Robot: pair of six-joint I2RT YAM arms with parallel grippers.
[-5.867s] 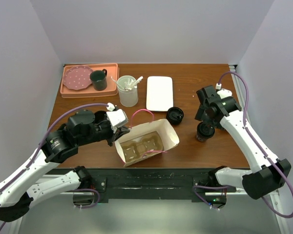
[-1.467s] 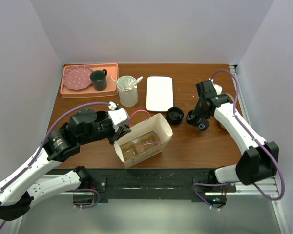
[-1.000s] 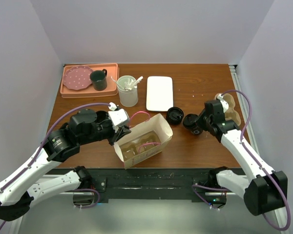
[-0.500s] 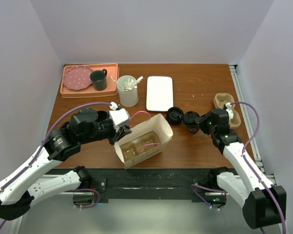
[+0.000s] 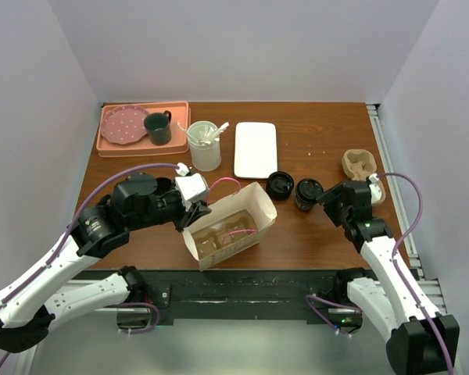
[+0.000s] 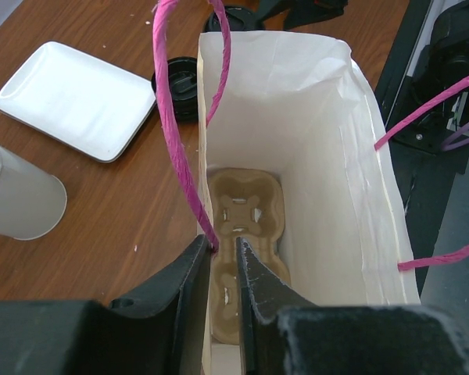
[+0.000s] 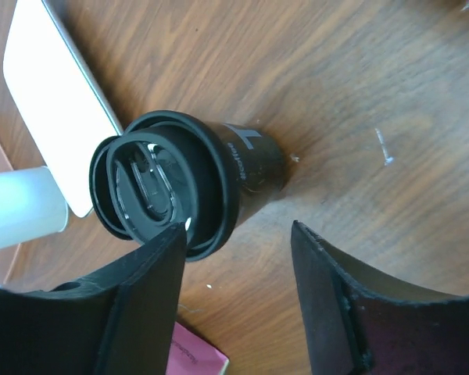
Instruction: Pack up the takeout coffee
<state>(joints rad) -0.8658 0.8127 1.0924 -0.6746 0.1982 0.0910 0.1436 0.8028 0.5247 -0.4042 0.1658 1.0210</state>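
Cup carrier (image 6: 246,199) — inside white bag (image 6: 316,156)

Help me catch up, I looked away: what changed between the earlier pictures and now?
The right gripper carried the coffee cup leftward, set it beside the loose lid and opened off it. The bag shifted a little. The left gripper has opened slightly at the bag's rim; tray, white plate and clear cup unmoved.

White bag (image 5: 236,209) with pink handles (image 6: 180,172), black cup (image 5: 306,193), pink dotted plate (image 5: 123,125).

Pink tray (image 5: 180,134): dotted plate (image 5: 123,125), green mug (image 5: 157,129); clear tumbler (image 5: 205,152), white platter (image 5: 255,149) beside.
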